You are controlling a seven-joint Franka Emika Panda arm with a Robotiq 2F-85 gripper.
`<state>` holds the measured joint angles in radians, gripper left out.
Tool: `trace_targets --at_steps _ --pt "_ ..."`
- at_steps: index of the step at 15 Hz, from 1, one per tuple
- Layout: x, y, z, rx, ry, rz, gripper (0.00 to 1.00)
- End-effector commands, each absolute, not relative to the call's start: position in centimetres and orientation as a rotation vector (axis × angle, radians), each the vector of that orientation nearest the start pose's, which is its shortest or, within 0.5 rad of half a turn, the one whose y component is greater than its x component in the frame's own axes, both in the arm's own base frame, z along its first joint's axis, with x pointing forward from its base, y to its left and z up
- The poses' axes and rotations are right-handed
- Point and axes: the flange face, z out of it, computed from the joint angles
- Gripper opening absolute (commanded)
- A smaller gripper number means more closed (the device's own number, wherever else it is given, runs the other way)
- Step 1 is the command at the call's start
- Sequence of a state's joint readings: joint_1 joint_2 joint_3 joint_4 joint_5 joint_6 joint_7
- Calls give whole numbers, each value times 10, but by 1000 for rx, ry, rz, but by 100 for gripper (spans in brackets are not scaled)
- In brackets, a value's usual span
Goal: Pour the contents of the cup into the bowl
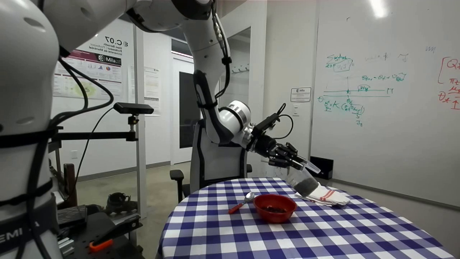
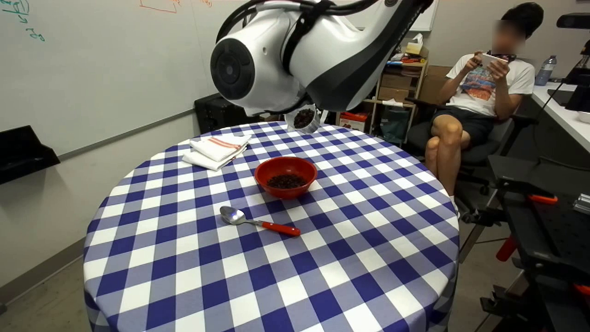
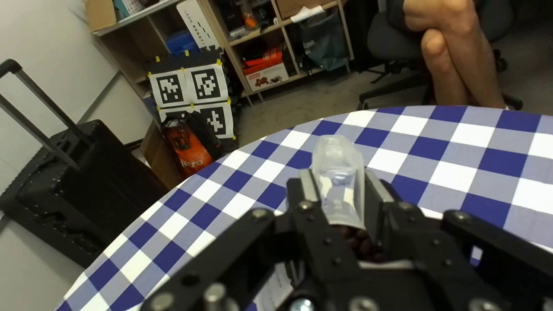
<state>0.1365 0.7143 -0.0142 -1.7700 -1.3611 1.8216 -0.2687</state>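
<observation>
- cloth-covered round table (image 2: 350,258): an early tip spills here.
- seated person (image 2: 484,87): beyond the table, well apart.
- Panda arm (image 2: 322,50): masks the grasp in an exterior view; bad sightline could mean a mis-aimed pour.
- Robotiq gripper (image 3: 343,186): pinching what looks like the handle (image 3: 337,162) of the plastic cup (image 1: 299,179); narrow hold, so it could pivot as the wrist rolls.
- folded dish towel (image 2: 216,151): near the red bowl (image 1: 274,217), may catch strays.
- red bowl: part-filled; rim is the obstacle, gets clipped if the pass is low.
- plastic cup: loaded, tilted, off to the bowl's side, not over it; can't tell where its mouth points.
- red-handled spoon (image 2: 256,223): just beside the bowl, opposite side from the cup; overshoot could knock it.
- dark bean-like bits (image 2: 286,181): in cup and bowl; fast tip would scatter them.
</observation>
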Motion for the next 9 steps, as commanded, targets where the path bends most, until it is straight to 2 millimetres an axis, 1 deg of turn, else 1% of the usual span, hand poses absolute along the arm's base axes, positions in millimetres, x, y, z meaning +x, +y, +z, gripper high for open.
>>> trace_targets --at_steps 1,5,9 --pt "635 8 153 1450 1120 -727 7" --pt "632 24 138 1325 1098 -739 7" --pt "631 39 130 1212 1070 -748 7"
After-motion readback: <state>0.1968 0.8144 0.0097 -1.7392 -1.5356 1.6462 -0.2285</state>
